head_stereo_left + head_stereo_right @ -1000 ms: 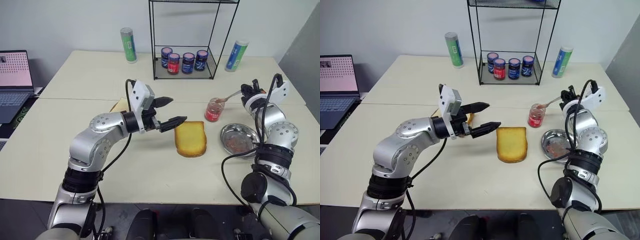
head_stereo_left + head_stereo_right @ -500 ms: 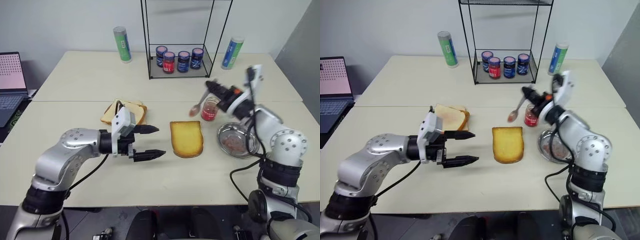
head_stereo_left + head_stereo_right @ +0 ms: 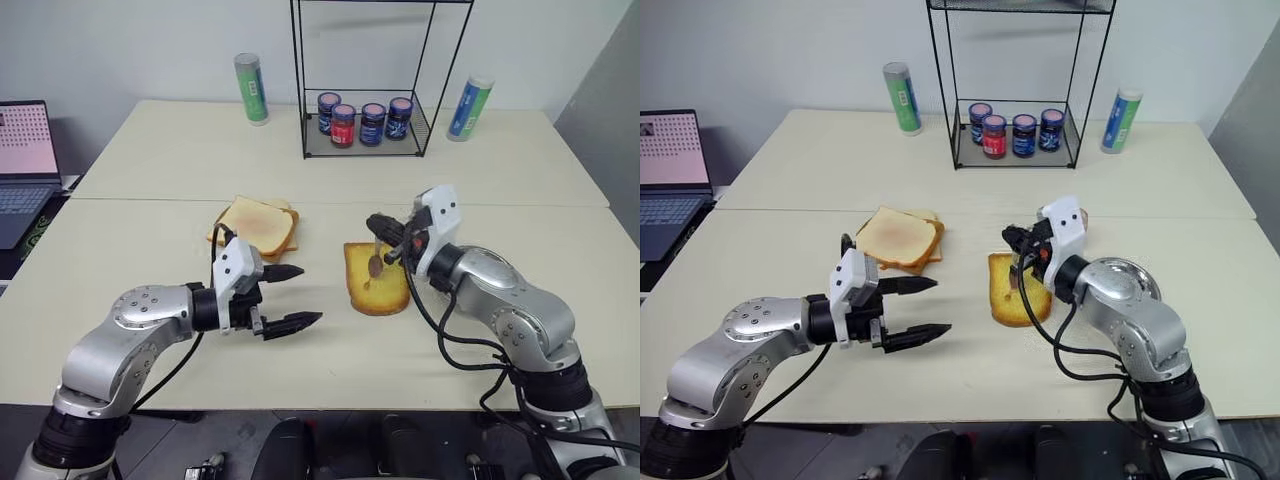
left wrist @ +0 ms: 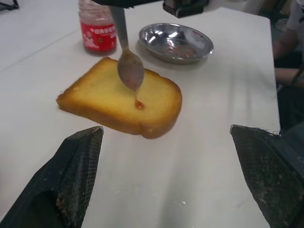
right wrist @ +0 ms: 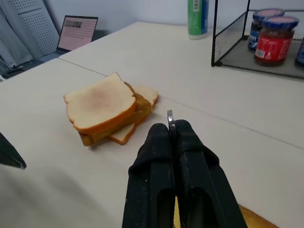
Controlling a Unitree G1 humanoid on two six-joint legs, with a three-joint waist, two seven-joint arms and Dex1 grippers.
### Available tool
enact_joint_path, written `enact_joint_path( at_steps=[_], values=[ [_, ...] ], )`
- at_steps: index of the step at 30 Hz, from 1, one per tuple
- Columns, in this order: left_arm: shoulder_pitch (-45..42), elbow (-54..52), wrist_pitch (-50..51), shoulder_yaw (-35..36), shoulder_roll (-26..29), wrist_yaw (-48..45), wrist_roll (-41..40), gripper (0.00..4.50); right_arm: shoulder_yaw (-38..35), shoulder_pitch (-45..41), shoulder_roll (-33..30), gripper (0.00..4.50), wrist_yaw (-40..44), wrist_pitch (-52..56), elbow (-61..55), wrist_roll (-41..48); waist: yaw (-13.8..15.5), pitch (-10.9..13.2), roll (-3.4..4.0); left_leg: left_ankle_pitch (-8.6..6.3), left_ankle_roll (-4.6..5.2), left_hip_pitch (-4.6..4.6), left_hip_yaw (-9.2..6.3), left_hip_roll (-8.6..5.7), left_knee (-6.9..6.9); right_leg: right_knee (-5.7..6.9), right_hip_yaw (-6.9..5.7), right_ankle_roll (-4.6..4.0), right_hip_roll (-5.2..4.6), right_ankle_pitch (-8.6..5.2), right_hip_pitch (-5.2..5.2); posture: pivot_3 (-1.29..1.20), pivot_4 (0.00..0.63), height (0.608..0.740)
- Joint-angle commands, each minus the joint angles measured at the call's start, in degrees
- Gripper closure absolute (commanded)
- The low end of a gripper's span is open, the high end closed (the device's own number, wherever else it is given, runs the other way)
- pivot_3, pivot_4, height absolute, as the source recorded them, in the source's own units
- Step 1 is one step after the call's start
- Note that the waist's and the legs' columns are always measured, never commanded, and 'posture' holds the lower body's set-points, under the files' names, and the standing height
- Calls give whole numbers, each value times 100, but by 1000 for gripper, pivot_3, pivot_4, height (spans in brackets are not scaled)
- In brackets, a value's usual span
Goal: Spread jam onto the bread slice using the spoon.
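The right claw (image 3: 385,238), clamped tight on the spoon (image 4: 127,59), dangles it over the bread slice (image 3: 376,279) at mid-desk as the first jam (image 4: 138,104) drips on. Spreading is yet to begin. The left claw (image 3: 290,297) waits nearby, agape and empty.
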Motion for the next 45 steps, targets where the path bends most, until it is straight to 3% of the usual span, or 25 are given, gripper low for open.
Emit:
enact_joint_path(
  at_steps=[1, 5, 12, 18, 24, 38, 45],
  values=[
    [-91, -266, -62, 32, -44, 131, -23, 0, 4, -42, -13, 4466, 226, -382, -92, -385, 0, 0, -1, 0, 0, 0, 0, 0, 0, 0, 0, 0, 0, 0, 0, 0, 150, 740],
    [-153, -229, -74, 4, -43, 145, -28, 0, -144, -81, 30, 4466, 311, -359, -73, -479, 0, 0, -1, 1, -1, 1, 0, 0, 0, 3, -1, 0, 0, 0, 0, 0, 150, 740],
    [-364, -128, -48, -92, -78, 119, -11, 0, -1123, -33, 787, 4466, -79, 958, -83, 1037, 1, 0, -2, 1, -2, 3, -1, 0, 1, 5, -1, -1, 0, 1, 3, 0, 150, 740],
    [-439, -180, 15, -160, -165, 206, -32, 0, -1409, 256, 1221, 4466, -387, 1342, 265, 1318, -3, -2, -4, 1, -2, 4, -1, 0, 0, 7, -1, -1, -1, 1, 4, 0, 150, 740],
    [-409, -229, 46, -125, -124, 244, -58, 0, -1215, 412, 1021, 4466, -147, 941, 700, 781, -5, -1, -3, 1, -2, 6, 0, -2, 1, 8, 0, -1, 0, 1, 4, 0, 150, 740],
    [-603, -114, 70, -226, -155, 187, -27, 0, -1831, -430, 704, 4466, -125, 208, 1568, 348, -4, -2, -4, 1, -2, 8, -1, -2, 4, 8, 0, 0, 1, 1, 9, 0, 150, 740],
    [-594, -166, 128, -218, -132, 174, -92, 0, -2015, -412, 969, 4466, -96, 1120, 953, 1395, -4, -2, -4, 2, -2, 8, -2, -1, 4, 10, 0, -1, 1, 1, 9, 0, 150, 740]
  ],
)
